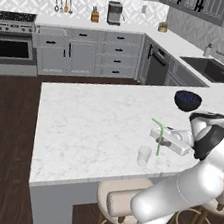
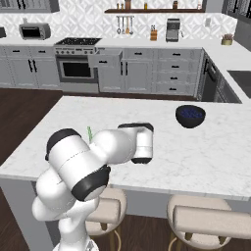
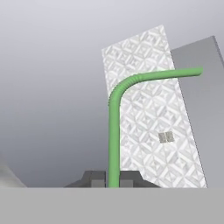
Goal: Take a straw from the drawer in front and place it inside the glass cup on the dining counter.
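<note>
Straw (image 1: 158, 139), pinched upright between closed fingers (image 1: 159, 136), long axis vertical, bent top at 11 o'clock; it hangs above the worktop (image 1: 82, 125). Cup (image 1: 143, 156) stands near, at 9 o'clock of the straw's lower end.

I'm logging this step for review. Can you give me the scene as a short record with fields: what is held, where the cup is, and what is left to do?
gripper: shut on the straw
straw: light green, upright in the jaws, bent top pointing sideways
glass cup: empty, standing on the dining counter near its front edge
straw versus cup: straw's lower end sits beside and slightly above the cup in the left base view, not inside it
other item: dark bowl farther back on the counter
remaining: lower the straw into the cup, then release
</note>
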